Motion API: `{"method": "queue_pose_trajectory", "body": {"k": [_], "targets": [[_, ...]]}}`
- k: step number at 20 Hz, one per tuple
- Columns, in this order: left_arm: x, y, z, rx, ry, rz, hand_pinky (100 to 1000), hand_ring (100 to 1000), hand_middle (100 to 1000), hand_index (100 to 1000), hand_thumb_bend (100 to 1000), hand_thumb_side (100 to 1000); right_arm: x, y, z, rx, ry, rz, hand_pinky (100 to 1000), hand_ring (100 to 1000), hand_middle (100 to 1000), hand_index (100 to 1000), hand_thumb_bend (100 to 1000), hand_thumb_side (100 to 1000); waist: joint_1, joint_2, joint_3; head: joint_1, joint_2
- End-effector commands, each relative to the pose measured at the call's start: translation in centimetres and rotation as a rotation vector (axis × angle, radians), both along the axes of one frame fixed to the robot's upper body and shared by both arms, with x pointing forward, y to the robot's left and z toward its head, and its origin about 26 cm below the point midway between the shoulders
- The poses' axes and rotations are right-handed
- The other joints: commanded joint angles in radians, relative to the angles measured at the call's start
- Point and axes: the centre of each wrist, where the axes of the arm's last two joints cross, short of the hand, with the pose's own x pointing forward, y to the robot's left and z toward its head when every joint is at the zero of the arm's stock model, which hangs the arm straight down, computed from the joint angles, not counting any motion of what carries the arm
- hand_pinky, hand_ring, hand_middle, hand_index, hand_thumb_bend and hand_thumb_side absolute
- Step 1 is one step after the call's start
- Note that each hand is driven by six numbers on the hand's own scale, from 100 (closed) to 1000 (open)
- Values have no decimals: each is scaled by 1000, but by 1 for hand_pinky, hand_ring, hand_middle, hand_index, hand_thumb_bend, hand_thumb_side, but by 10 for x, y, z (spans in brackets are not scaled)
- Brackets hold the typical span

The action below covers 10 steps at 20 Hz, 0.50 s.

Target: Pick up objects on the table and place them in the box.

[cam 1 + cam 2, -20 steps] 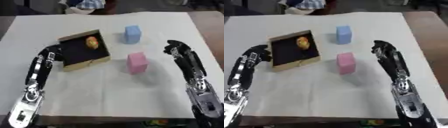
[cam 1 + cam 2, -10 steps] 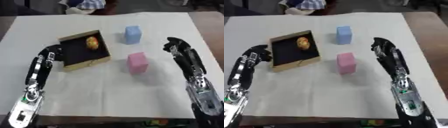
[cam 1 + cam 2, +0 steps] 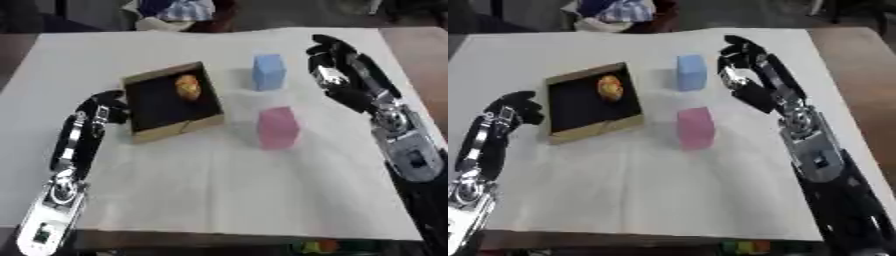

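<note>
While the right hand [image 3: 337, 70] is held over the white table [image 3: 219, 190], its fingers are loosely spread and nothing is grasped. Just left of it, the blue block [image 3: 268, 71] stands; the pink block [image 3: 278, 127] stands nearer. An orange object [image 3: 187, 86] lies inside the box [image 3: 171, 102]. Beside the box's left edge, the left hand [image 3: 102, 107] is curled, empty.

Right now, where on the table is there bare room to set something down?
The near half of the white cloth, between both arms below the pink block, is bare. So is the far left corner beyond the box. Crowded: the gap between box, pink block, blue block and right hand.
</note>
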Motion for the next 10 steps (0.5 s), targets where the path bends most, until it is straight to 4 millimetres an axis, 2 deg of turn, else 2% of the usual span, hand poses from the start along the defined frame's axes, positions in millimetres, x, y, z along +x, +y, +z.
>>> {"method": "queue_pose_trajectory", "body": {"k": [1, 10], "targets": [[0, 3, 6, 15, -21, -5, 634, 589, 571, 779, 100, 910, 13, -2, 16, -211, -14, 85, 853, 854, 827, 966, 100, 635, -15, -31, 0, 1, -3], [-2, 6, 3, 29, -7, 0, 634, 590, 571, 779, 100, 913, 42, 18, 38, -618, 15, 303, 874, 906, 903, 1000, 100, 705, -25, -40, 1, 11, -3]]}}
